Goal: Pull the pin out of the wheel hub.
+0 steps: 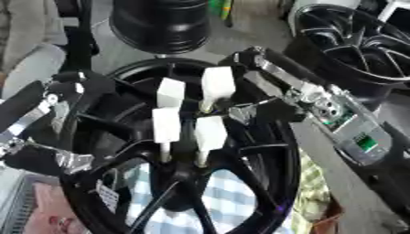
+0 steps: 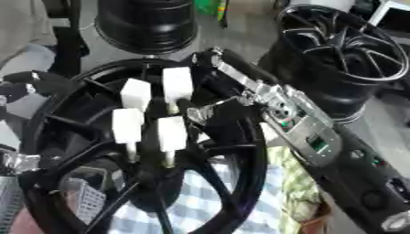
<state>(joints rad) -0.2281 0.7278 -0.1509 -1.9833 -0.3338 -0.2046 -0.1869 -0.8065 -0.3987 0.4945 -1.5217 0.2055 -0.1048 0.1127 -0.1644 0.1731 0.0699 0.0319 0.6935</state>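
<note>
Where the spokes of the black wheel hub run together at the centre, four white pins stand up on thin pale stems, grouped in a loose square. The upper right pin is the one nearest the right hand, whose dark fingers reach in from the right and curl about its lower end and stem — they look to pinch it just below the white block, though the fingertips merge with the dark spokes and the exact contact is hard to make out. The upper left pin stands just beside that one, on the far side from the fingers; the lower left pin and the lower right pin stand nearer the camera, below the fingers and apart from them.

The right forearm slopes up from the lower right toward the hub, its silver and grey wrist casing showing a small green panel, the hand bent inward over the rim.

The left hand lies on the hub's left rim, well away from the pins; its fingers are dark against dark metal, and whether they are curled or straight I cannot tell. The left arm comes in from the left edge, silver joints showing.

Under the hub lies a blue-and-white checked cloth. Beyond the fingers, at the upper right, a second black wheel lies flat, face up — another dark rim sits at the top.
</note>
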